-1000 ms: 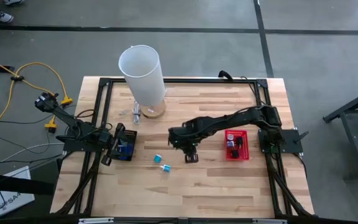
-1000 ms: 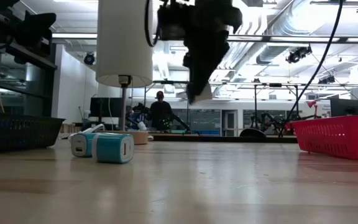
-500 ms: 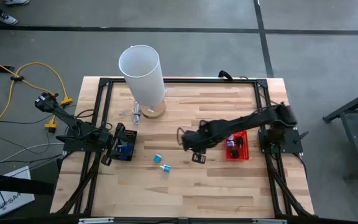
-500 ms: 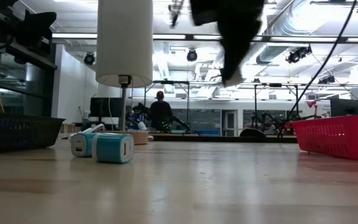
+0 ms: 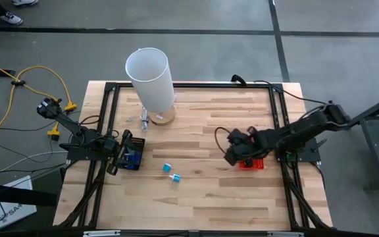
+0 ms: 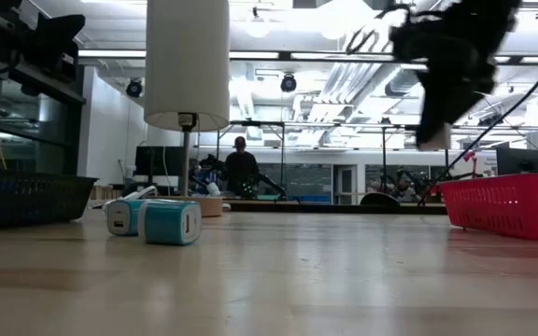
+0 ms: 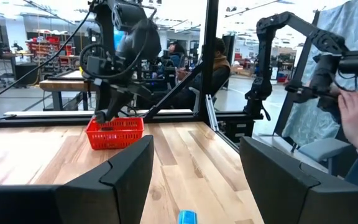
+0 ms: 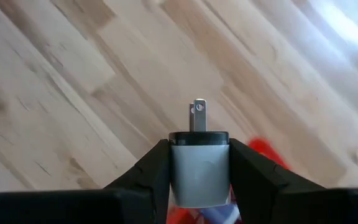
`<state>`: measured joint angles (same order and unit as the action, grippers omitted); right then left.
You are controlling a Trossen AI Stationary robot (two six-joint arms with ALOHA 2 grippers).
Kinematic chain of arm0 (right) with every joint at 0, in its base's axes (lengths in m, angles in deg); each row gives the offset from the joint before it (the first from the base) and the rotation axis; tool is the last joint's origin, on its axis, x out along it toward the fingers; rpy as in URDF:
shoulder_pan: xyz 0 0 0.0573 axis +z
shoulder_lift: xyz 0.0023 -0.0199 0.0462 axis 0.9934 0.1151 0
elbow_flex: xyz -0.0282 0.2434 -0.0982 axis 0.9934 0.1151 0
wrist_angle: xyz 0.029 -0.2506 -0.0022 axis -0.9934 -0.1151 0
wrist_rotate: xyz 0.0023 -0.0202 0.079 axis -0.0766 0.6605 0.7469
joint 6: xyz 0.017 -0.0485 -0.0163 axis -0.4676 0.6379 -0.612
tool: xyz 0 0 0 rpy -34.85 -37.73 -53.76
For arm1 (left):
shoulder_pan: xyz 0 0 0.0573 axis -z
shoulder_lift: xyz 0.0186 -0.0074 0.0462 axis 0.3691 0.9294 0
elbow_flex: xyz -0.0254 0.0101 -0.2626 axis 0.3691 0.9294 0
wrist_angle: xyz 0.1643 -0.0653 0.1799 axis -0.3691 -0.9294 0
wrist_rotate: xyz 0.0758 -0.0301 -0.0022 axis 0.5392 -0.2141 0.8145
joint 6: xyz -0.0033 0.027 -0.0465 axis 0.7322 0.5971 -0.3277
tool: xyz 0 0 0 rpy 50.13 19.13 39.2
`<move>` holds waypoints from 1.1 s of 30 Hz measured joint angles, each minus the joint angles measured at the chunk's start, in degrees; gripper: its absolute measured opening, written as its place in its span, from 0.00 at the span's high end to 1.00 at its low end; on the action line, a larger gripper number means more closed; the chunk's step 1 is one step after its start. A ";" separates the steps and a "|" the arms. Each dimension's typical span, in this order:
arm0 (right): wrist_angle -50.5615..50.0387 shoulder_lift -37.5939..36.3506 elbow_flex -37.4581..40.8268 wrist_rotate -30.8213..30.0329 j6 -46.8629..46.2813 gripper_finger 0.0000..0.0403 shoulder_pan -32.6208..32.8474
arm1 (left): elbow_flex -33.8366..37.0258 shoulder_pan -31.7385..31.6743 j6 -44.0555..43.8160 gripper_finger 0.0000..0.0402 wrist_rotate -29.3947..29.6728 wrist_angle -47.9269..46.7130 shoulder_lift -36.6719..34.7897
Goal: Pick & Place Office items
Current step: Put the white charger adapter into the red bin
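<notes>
right gripper clamps a small white plug adapter just at the red basket rim, left gripper idle, spread wide; early release risks it clipping the rim and bouncing onto the table

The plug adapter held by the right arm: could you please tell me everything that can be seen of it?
The plug adapter is a small pale grey block, plastic by its look, with a dark top rim and metal prongs seen flat side on, pointing away from the wrist. The right tool is shut on its two sides, holding it in the air above the wooden table, at the edge of the red basket. Only the tool's fingers touch it.
</notes>
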<state>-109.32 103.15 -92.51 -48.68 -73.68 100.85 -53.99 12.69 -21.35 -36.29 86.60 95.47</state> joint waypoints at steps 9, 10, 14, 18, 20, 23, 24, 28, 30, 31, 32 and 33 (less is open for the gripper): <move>-3.67 -3.23 6.27 -1.48 -20.85 0.68 10.22 | -0.02 0.00 0.00 0.42 0.00 0.16 0.00; -3.91 -3.23 6.51 -1.47 -23.29 0.68 11.69 | -0.01 0.00 0.00 0.42 0.00 0.19 0.00; -5.17 -3.21 7.97 -1.37 -31.74 0.68 16.80 | 0.00 0.00 0.00 0.42 0.00 0.35 0.00; -6.64 -3.21 10.24 -1.45 -38.37 0.68 19.87 | -0.01 0.00 0.00 0.42 0.00 0.43 0.00; -6.60 -3.19 11.60 -1.36 -40.57 0.68 20.63 | -0.01 0.00 0.00 0.42 -0.01 0.43 0.00; -6.57 -3.17 13.54 -1.32 -42.64 0.68 21.20 | 0.00 0.00 0.00 0.42 0.00 0.41 0.00; -6.58 -3.17 14.05 -1.27 -43.13 0.68 21.22 | -0.01 0.00 0.00 0.42 -0.01 0.41 0.00; -6.23 -3.17 15.75 -1.25 -44.28 0.68 21.18 | -0.02 0.00 0.00 0.42 0.00 0.39 0.00; -5.62 -3.17 16.54 -1.24 -44.41 0.68 21.17 | -0.01 0.00 0.00 0.42 0.00 0.39 0.00; -5.09 -3.15 16.85 -1.23 -44.41 0.68 21.17 | -0.01 0.00 0.00 0.42 0.00 0.39 0.00; -4.52 -3.15 17.16 -1.18 -44.42 0.68 21.17 | 0.00 0.00 0.00 0.42 -0.02 0.39 0.00; -4.27 -3.13 17.36 -1.01 -44.43 0.68 21.17 | -0.02 0.00 0.00 0.42 0.00 0.39 0.00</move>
<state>-113.59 100.01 -75.15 -49.69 -118.11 122.02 -54.01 12.69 -21.35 -36.29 86.98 95.47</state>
